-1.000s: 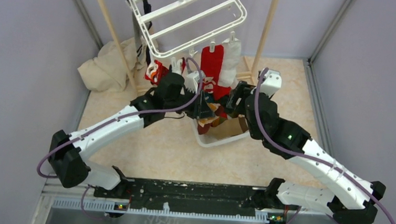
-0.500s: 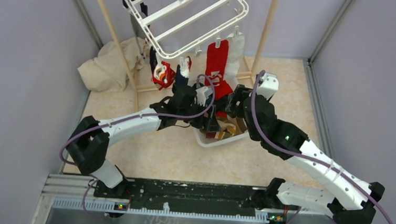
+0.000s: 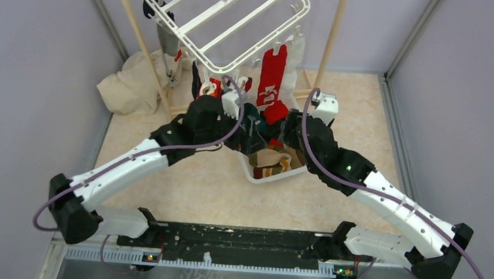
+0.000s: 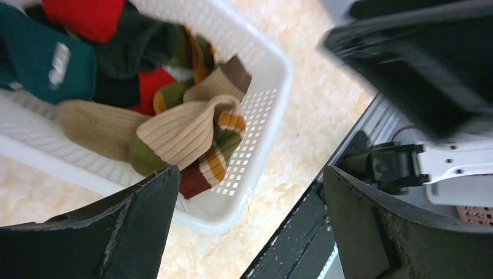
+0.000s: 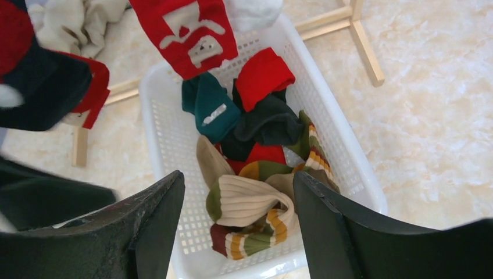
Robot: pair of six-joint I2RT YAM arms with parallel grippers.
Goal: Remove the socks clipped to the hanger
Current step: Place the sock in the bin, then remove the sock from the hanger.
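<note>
The beige marbled worktop [image 3: 183, 174] carries wooden poles [image 3: 135, 23]. Between them is the hanger [image 3: 220, 70], a tilted white plastic frame with crossbars. From above, both arms half hide the white perforated basket [image 5: 168, 139]. The wrist views show ribbed and striped socks [image 5: 244, 200] heaped inside. One red patterned sock [image 3: 273, 89] hangs clipped. The left jaws and right jaws stand wide apart and empty above the basket.

Bright even indoor light, soft faint shadows, no glare, wrist views motion-blurred at top edges, overhead view sharp
</note>
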